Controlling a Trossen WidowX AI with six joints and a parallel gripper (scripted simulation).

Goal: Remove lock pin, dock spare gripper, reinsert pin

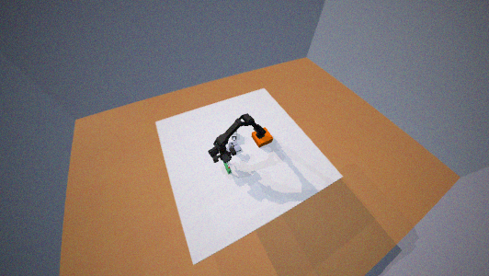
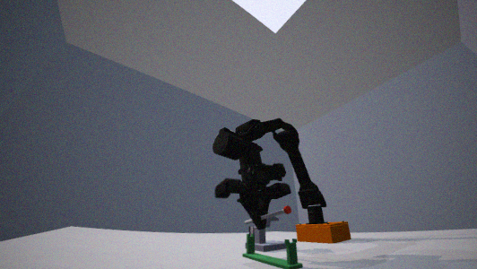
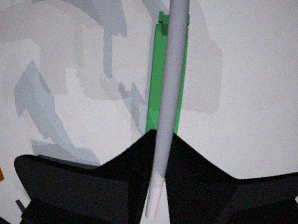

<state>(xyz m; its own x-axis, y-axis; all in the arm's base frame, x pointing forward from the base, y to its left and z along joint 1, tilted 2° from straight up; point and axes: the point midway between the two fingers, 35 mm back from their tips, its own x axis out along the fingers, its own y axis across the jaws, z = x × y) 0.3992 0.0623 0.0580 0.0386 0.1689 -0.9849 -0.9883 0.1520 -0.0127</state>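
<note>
My gripper [image 3: 160, 136] [image 2: 259, 219] [image 1: 224, 160] is shut on the lock pin [image 3: 172, 76] [image 2: 269, 215], a grey rod with a red head [image 2: 287, 209]. I hold the pin near its plain end, and it slants up towards its red head, a little above the white mat [image 1: 207, 202]. Below it lies a green cradle [image 3: 156, 86] [image 2: 270, 257] [image 1: 227, 168] with two upright posts and nothing in it. The grey mount [image 2: 260, 236] stands just behind the cradle, partly hidden by my fingers. I cannot make out the spare gripper for sure.
The arm's orange base block [image 1: 262, 137] [image 2: 323, 232] stands on the mat to the right of the mount. Brown floor [image 1: 115, 193] surrounds the mat, with grey walls behind.
</note>
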